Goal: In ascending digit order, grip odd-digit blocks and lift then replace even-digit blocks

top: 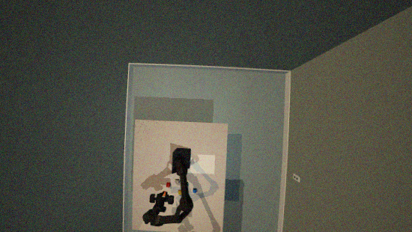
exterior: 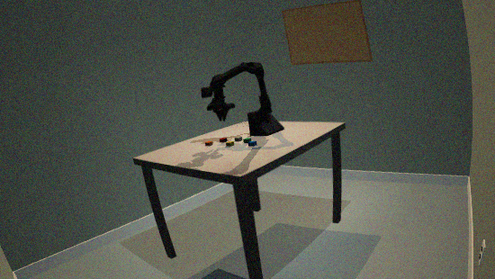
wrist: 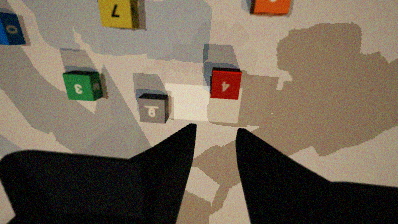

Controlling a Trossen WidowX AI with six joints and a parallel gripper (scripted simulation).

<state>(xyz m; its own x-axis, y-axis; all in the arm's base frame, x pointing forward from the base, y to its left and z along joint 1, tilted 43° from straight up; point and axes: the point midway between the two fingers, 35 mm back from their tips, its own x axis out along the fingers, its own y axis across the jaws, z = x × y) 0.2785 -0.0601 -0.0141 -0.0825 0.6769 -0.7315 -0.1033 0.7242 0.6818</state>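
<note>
My gripper [wrist: 216,132] [exterior: 221,117] hangs high above the table [exterior: 297,135] with its fingers drawn close and nothing between them. In the wrist view, straight ahead of the fingertips, a red block with 4 [wrist: 226,83] [exterior: 222,139] and a grey block with a 6 or 9 [wrist: 152,106] [exterior: 238,139] sit on the table. A green block with 3 [wrist: 80,86] [exterior: 247,139] lies to the left. A yellow block with 7 [wrist: 119,12] [exterior: 229,143], a blue block with 0 [wrist: 11,29] [exterior: 252,143] and an orange block [wrist: 270,6] [exterior: 208,143], its digit cut off, lie farther away.
The arm's base [exterior: 263,123] stands near the far side of the table, behind the blocks. A pale square patch [wrist: 189,102] marks the table top between the grey and red blocks. The table's front edge [exterior: 189,168] lies well away from the blocks.
</note>
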